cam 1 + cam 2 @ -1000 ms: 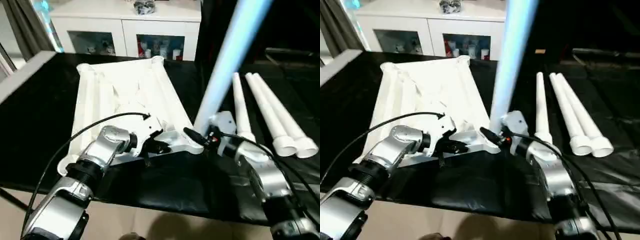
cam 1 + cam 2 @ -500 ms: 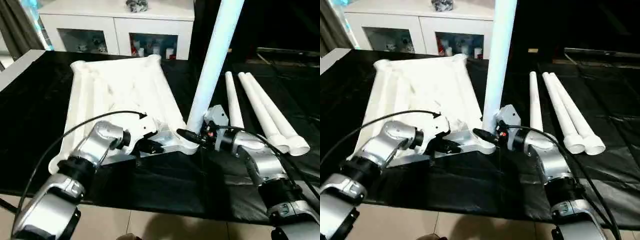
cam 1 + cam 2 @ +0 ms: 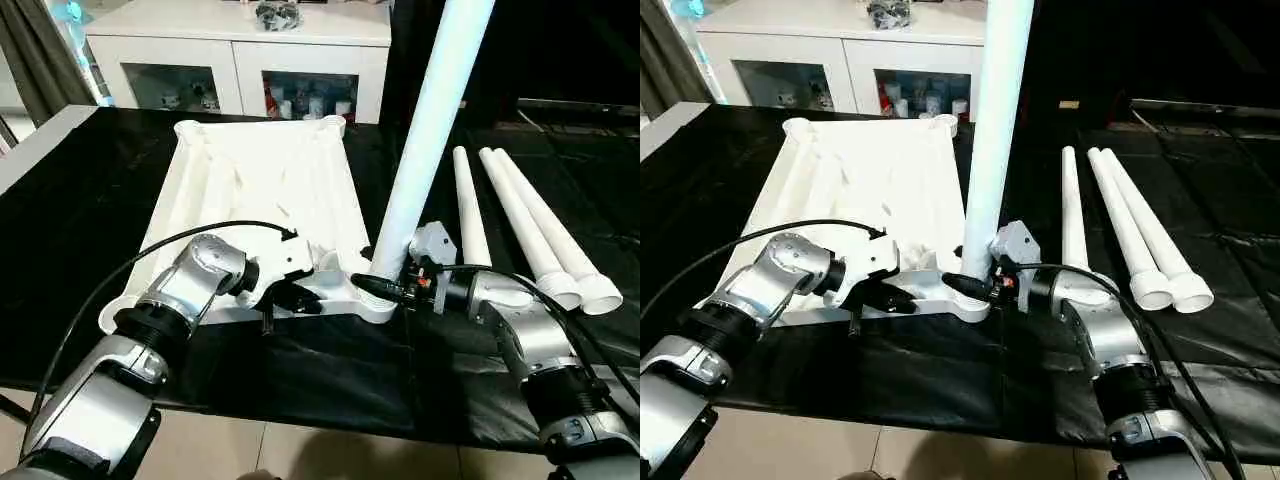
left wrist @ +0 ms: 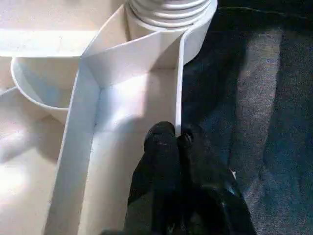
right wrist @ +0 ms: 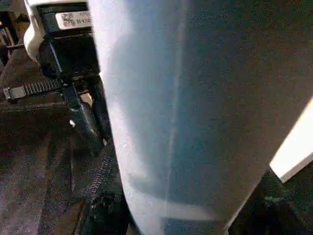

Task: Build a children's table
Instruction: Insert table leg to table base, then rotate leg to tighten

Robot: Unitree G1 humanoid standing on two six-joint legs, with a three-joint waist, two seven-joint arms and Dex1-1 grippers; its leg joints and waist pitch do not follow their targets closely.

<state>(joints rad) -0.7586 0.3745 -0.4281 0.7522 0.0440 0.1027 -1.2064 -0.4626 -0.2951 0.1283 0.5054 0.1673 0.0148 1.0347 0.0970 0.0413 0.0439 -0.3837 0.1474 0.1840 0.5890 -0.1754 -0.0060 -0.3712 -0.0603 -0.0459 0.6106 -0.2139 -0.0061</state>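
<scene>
Seating leg (image 3: 425, 130) upright in tabletop's (image 3: 250, 190) near-right corner socket (image 3: 378, 300). Right gripper (image 3: 385, 288) clamping leg base; left gripper (image 4: 177, 142) pinching tabletop's near rim. Advice: keeping leg vertical, pressing straight down, rim held steady.

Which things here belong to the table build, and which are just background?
Job:
- upturned table top, its near rim pinched by the shut left pincer
- leg standing in the near corner socket, gripped by the right pincer
- three spare legs lying on the black cloth

Background:
- white glass-door cabinet
- clutter on top of the cabinet
</scene>
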